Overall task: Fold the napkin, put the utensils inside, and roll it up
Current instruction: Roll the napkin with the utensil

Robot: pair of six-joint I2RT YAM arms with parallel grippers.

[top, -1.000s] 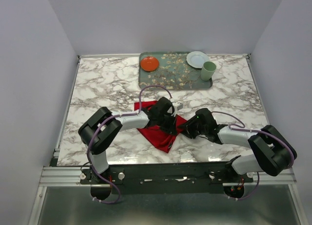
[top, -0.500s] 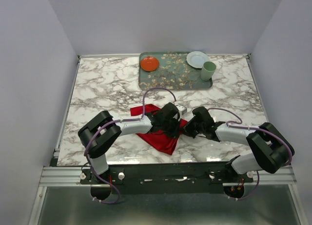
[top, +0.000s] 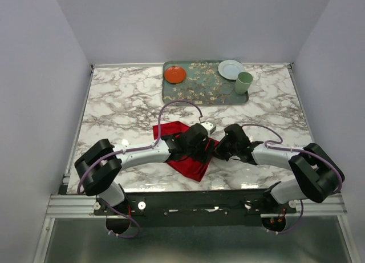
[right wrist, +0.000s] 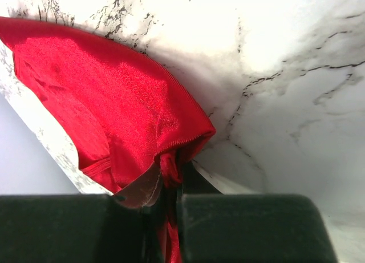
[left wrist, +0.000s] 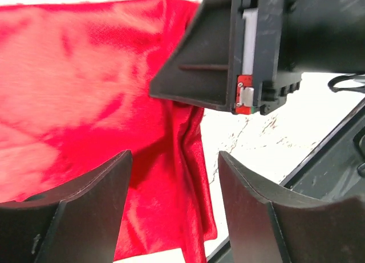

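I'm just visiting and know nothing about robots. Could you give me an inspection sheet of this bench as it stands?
Surface: marble-patterned table.
Job's things: red napkin creased, lying front and centre; utensils not seen.
Clutter: patterned tray at the far edge, with orange plate, white plate and green cup.
Grippers: left gripper open above the napkin; right gripper shut on the napkin's edge.
Cables: purple cables arch over both arms.
Surroundings: plain pale walls on three sides.
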